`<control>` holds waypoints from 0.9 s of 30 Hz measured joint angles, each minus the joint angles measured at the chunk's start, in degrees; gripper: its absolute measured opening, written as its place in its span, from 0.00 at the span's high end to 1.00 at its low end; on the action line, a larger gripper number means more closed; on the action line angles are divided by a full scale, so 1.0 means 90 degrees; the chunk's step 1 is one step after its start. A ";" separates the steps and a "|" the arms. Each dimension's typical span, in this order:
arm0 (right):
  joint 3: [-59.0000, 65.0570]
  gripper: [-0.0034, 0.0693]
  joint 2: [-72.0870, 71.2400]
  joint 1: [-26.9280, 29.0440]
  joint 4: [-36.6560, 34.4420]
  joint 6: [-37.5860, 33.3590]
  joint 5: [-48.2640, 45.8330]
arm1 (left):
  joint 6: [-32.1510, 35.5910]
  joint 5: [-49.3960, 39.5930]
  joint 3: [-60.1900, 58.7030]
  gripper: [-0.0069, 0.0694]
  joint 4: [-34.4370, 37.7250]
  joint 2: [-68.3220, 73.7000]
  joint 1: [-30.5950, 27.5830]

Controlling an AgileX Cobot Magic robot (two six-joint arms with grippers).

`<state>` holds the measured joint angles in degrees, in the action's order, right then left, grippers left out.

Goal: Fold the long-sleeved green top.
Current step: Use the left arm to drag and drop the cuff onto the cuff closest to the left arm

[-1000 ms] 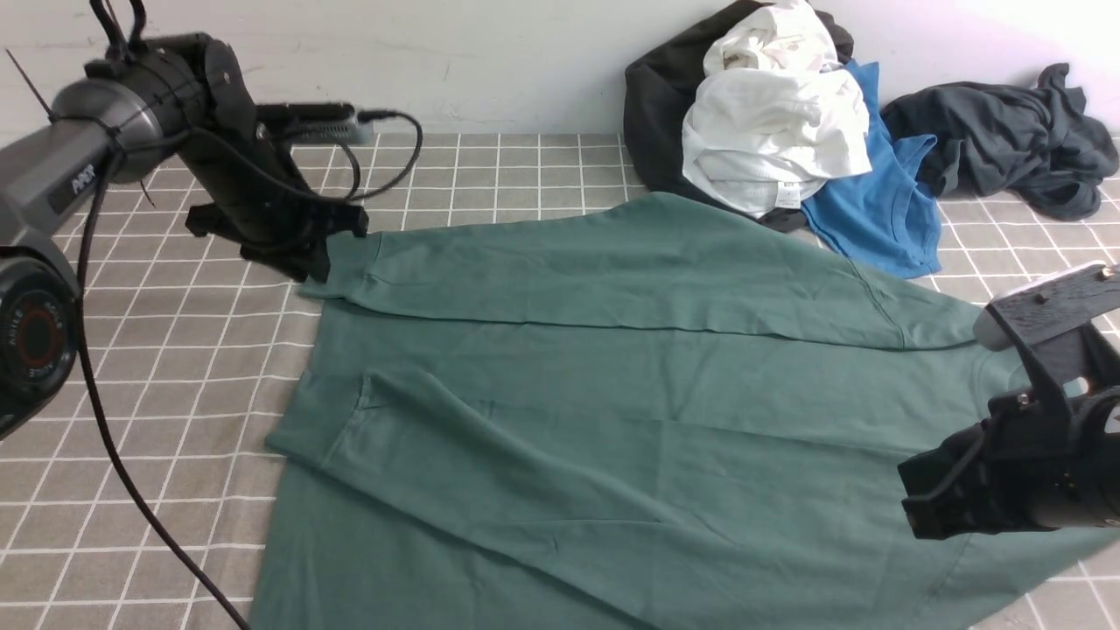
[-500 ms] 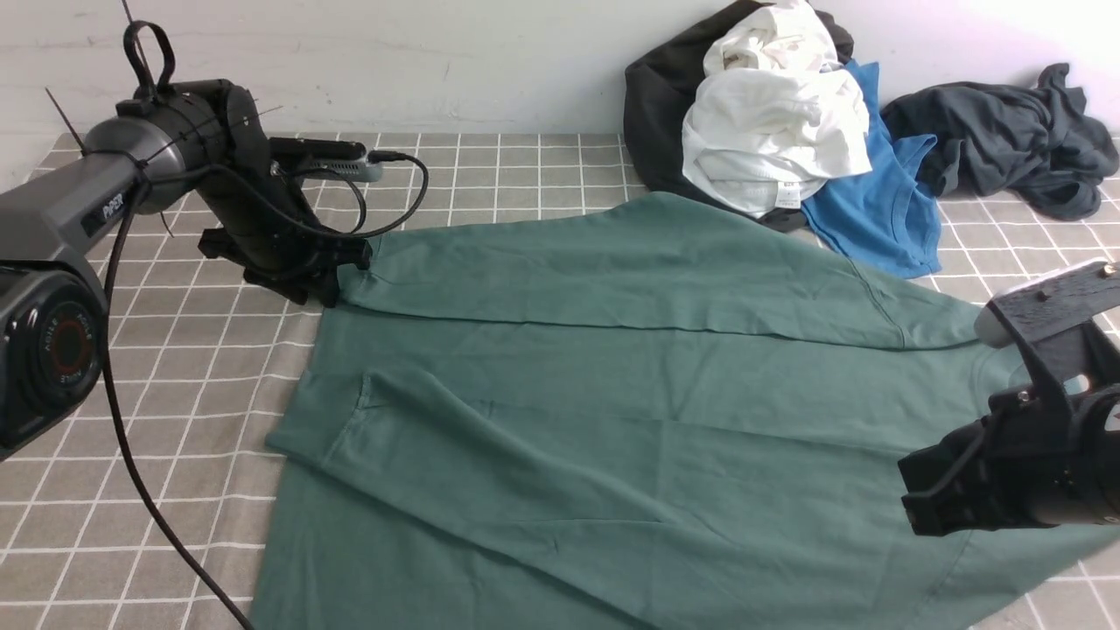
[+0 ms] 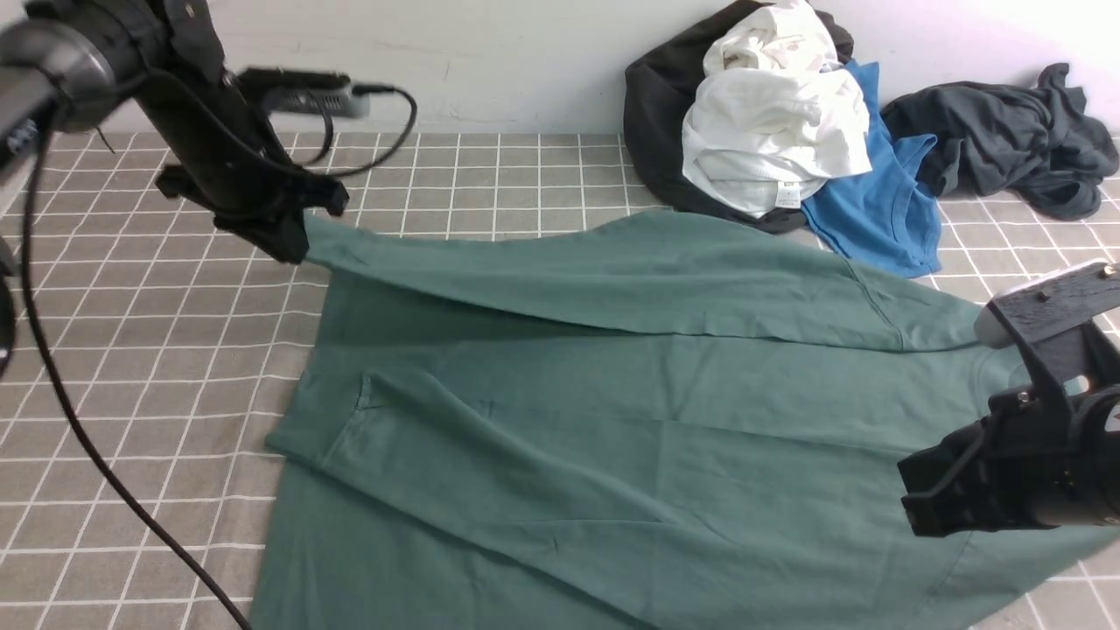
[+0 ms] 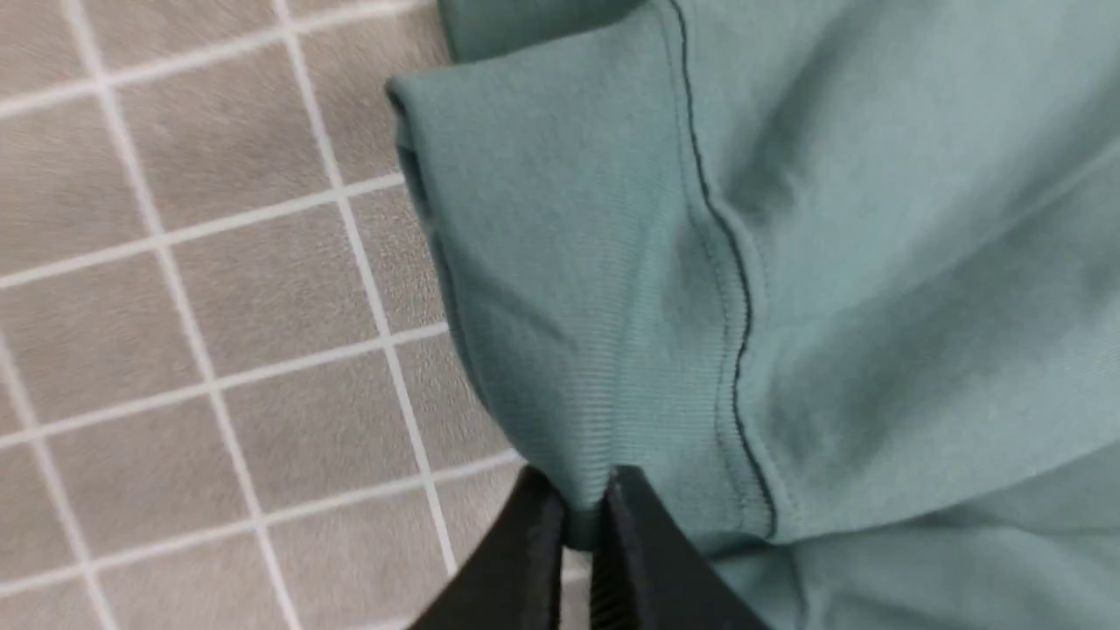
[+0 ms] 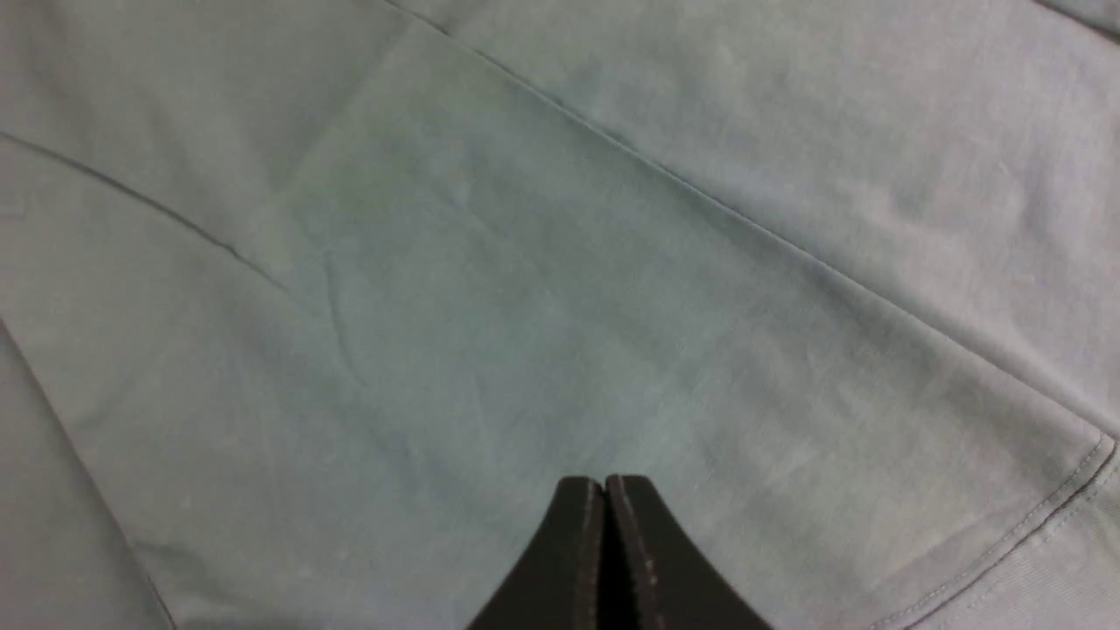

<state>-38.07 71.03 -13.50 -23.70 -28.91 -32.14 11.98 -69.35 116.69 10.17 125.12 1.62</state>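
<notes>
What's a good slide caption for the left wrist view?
Left gripper pinching the green long-sleeved top by its ribbed cuff, over the checked cloth.

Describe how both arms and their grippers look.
Left arm: grey tube, black wrist, black cable hanging below, slim grey camera bar. Left gripper and right gripper: black, tapering fingers. Right arm: black, flat plate on top.

Top cuff [image 4: 560,289] in L gripper [image 4: 584,494]
</notes>
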 joint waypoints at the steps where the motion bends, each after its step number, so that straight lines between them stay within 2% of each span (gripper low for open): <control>1: 0.0000 0.97 0.0000 0.0000 0.0000 0.0000 -0.0005 | -0.0002 0.0000 -0.0229 0.89 0.0010 -0.0285 0.0023; 13: 0.0000 0.97 0.0000 0.0000 -0.0035 -0.0143 -0.0236 | -0.0055 0.0031 -0.4531 0.89 0.0011 -0.2768 0.0575; 20: 0.0000 0.97 0.0000 0.0000 -0.0144 -0.0148 -0.0256 | -0.0055 0.0578 -0.5480 0.87 -0.0025 -0.2897 0.0582; 24: 0.0000 0.97 0.0000 0.0000 -0.0144 -0.0162 -0.0280 | -0.0042 0.0571 -0.5502 0.79 -0.0032 -0.2931 0.0582; 27: -0.0008 0.96 0.0000 0.0000 -0.0144 -0.0162 -0.0329 | -0.0054 0.0512 -0.5564 0.65 -0.0049 -0.3088 0.0620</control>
<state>-38.15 71.03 -13.50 -24.99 -30.36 -35.10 11.49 -64.75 66.61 9.73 97.32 7.20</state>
